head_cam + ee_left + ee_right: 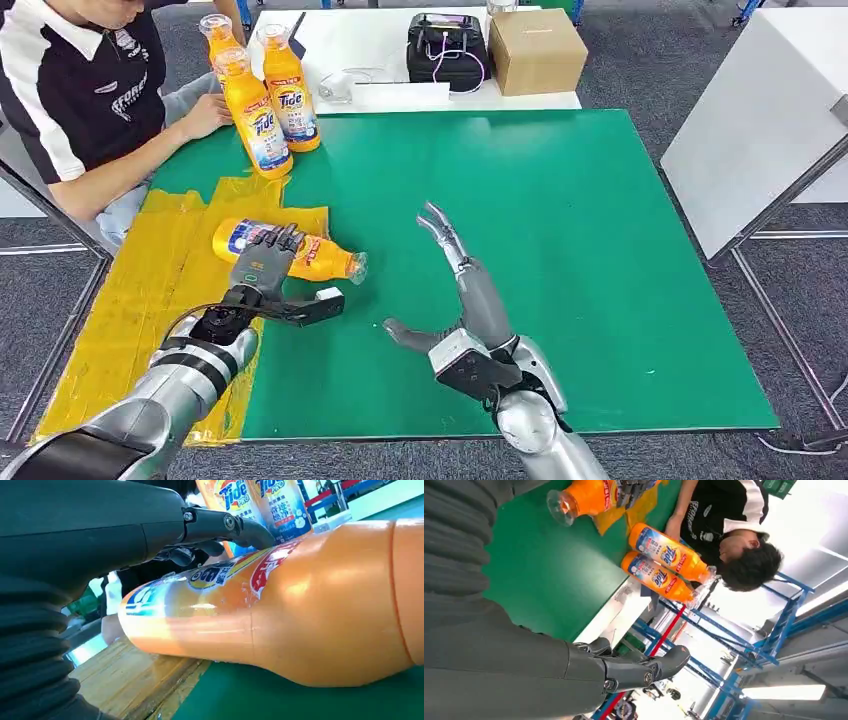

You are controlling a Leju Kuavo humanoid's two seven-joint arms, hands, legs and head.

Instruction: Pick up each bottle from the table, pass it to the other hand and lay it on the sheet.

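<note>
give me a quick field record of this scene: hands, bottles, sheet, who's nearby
left hand: fingers draped over the lying Tide bottle, thumb out to the side
lying Tide bottle: on its side, base end on the yellow sheet, cap end over the green mat
right hand: empty, fingers spread, above the green mat
standing Tide bottles: upright at the far left of the mat
person: seated at the far left, hand by the standing bottles
far table: black case, cardboard box
</note>
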